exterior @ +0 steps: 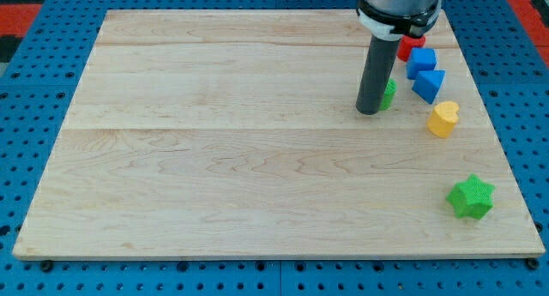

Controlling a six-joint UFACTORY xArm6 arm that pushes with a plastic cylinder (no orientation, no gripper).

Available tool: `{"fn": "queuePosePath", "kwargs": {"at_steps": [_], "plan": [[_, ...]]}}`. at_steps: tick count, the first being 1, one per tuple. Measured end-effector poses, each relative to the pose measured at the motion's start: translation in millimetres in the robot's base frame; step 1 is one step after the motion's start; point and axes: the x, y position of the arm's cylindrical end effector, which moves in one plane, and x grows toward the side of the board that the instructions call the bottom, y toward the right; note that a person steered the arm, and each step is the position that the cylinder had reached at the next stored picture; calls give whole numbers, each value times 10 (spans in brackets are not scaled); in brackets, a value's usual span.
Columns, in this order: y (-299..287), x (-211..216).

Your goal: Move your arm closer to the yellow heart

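Note:
The yellow heart (443, 118) lies on the wooden board (214, 159) at the view's right. My tip (369, 111) rests on the board to the heart's left, about a block's width and a half away. A small green block (389, 93) sits right behind the rod, partly hidden by it and touching or nearly touching it.
A blue block (421, 61) and a blue triangular block (429, 83) lie just above the heart. A red block (408, 45) sits above them, partly hidden by the arm. A green star (471, 197) lies at the lower right near the board's edge.

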Motion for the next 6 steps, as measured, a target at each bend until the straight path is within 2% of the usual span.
{"fn": "queuePosePath", "kwargs": {"at_steps": [1, 4, 6], "plan": [[0, 25], [51, 603], [1216, 707]]}}
